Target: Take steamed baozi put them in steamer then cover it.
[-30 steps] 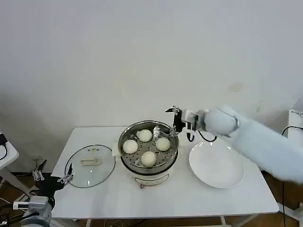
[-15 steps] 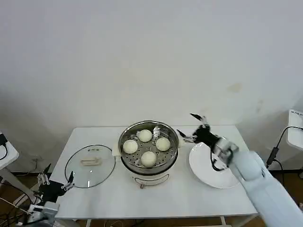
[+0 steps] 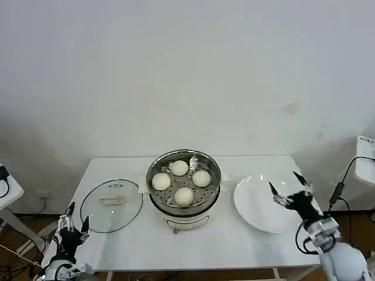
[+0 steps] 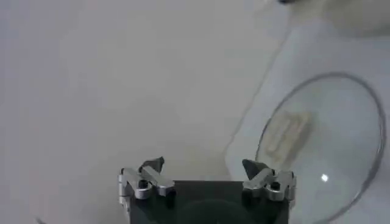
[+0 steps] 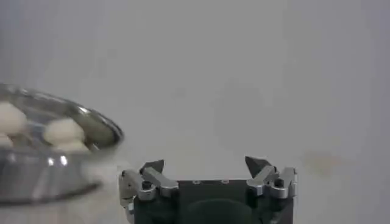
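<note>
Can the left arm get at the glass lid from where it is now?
Probably yes. The left gripper sits open and empty off the table's front-left corner, and the cover lies flat right beside it, handle up, with nothing between them. The steamer stands clear of it.

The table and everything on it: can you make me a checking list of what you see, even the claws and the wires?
Surface: white table, no spills seen.
Job's things: four baozi sit in the steamer; the cover lies flat on the table to its left, not on yet.
Clutter: white plate, bare.
Claws: left claw open, raised beside the table's left front corner; right claw open, above the plate's right edge.
Cables: black cable by the right wall.
Surroundings: plain white wall.
</note>
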